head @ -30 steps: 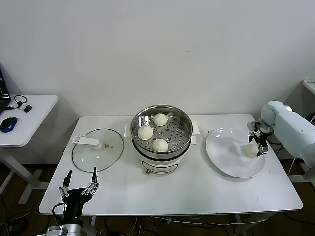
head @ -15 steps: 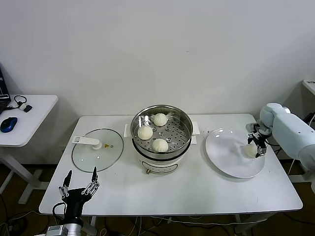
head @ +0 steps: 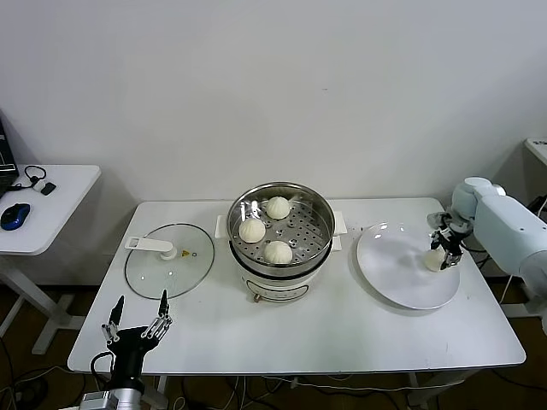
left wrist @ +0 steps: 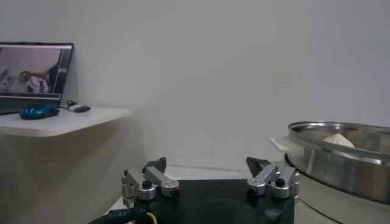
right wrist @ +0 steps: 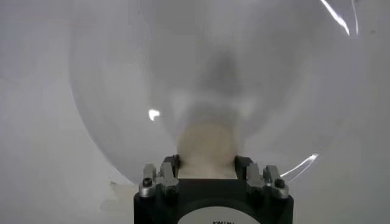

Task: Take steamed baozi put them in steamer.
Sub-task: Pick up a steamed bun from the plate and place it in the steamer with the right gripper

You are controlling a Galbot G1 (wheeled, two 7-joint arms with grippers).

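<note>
While my left gripper [head: 135, 330] idle, spread wide off the table [head: 342, 329] front edge, right gripper [head: 442, 252] clamped on the last baozi [head: 435, 259] at the plate [head: 395, 278] outer rim, bare table beyond.

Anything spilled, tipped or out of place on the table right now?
Nothing stands out. Three baozi sit upright in the steamer, the glass lid lies flat beside it, and the right gripper holds the last baozi over the plate. The left gripper is parked.
</note>
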